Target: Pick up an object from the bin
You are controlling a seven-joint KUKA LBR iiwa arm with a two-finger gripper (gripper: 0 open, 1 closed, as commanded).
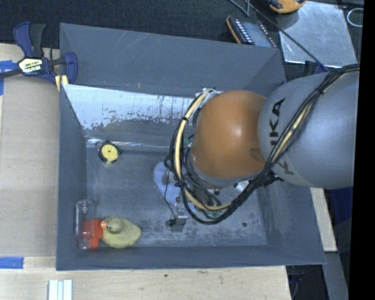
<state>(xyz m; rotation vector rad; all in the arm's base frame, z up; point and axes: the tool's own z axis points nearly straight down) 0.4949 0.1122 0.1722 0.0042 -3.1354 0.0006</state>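
Yellow duck [122, 232] lay in the near left corner of the grey bin [179, 64], touching a small orange thing [92, 231]. Further in, the end effector [177, 222] was low over the bare middle floor. I could not tell if it was open or closed. A pale blue thing [163, 175] lay just beside it, partly under the arm. A little yellow toy [109, 152] sat at the back left. I think the grab could miss, because nothing seemed to lie right under it.
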